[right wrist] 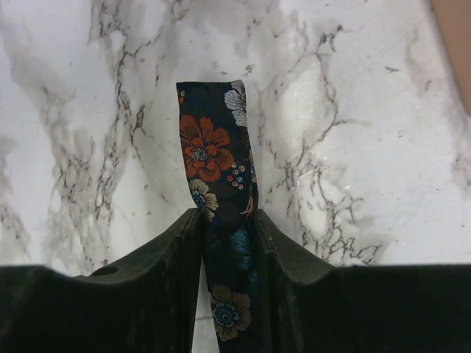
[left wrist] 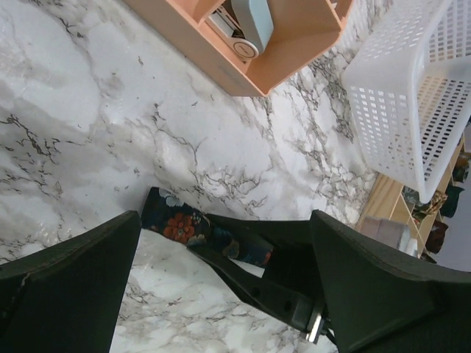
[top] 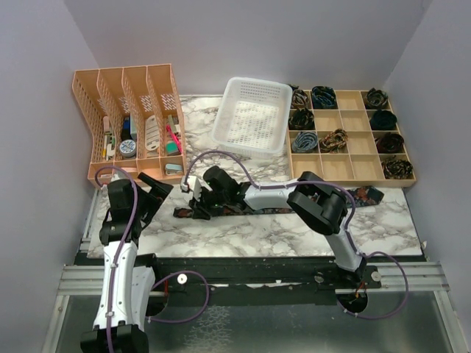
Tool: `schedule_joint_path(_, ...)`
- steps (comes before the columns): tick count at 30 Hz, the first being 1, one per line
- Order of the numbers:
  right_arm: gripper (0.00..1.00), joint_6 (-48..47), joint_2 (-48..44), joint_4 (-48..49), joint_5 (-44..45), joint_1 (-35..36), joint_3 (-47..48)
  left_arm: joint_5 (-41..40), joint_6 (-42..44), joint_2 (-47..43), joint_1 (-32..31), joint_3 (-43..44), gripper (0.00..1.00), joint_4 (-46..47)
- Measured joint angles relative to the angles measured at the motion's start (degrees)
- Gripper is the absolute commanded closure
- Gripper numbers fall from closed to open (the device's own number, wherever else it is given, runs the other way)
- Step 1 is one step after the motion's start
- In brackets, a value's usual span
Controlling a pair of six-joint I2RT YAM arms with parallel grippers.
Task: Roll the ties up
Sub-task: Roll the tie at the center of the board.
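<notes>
Dark floral fabric of the tie [right wrist: 217, 154] is between the right gripper's opening fingers, its end lying ahead on the worktop [right wrist: 368, 147]. The left gripper [left wrist: 226, 220] gapes wide just beside that end.

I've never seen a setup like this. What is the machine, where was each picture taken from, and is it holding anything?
These are two robot arms bolted at a table's near edge, each ending in a two-finger gripper. One picture looks down from above; the other two come from cameras on the wrists, so the dark shapes there are the fingers. On the marble table lie a floral tie, a peach organizer, a white basket and a wooden tray of rolled ties. The right gripper is opening around the tie near its end; the left gripper is open, holding nothing.
</notes>
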Motion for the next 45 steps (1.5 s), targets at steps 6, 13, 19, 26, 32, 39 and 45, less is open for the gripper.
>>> schedule_joint_path(6, 0.35, 0.79, -0.7, -2.19, -2.82, 0.04, 0.13, -0.2, -2.12, 1.33, 0.0, -4.98, 0.04, 5.2)
schedule_joint_path(13, 0.23, 8.96, -4.46, -9.42, 0.85, 0.04, 0.98, 1.31, 2.32, 7.41, 0.0, -5.73, 0.01, 12.5)
schedule_joint_path(19, 0.2, 27.34, -21.97, -5.31, 9.35, -0.02, -15.76, -0.39, 6.58, -0.68, 0.0, -3.45, 0.01, 13.18)
schedule_joint_path(26, 0.14, 42.05, -27.78, -3.61, 15.34, 0.04, -23.23, 2.49, 8.35, 2.34, 0.11, 1.07, 0.01, 9.64)
schedule_joint_path(32, 0.0, 50.25, -29.22, -2.8, 20.24, 0.04, -25.44, 4.85, 8.07, 4.17, 0.11, 2.23, 0.01, 8.04)
schedule_joint_path(39, 0.13, 54.75, -32.98, -3.13, 27.63, -0.11, -27.41, 2.49, 1.2, 3.15, 0.11, -1.33, 0.01, 7.28)
schedule_joint_path(45, 0.31, 54.95, -31.98, -3.91, 28.22, -0.13, -23.21, -0.81, -4.96, 1.64, 0.11, -5.31, 0.02, 7.34)
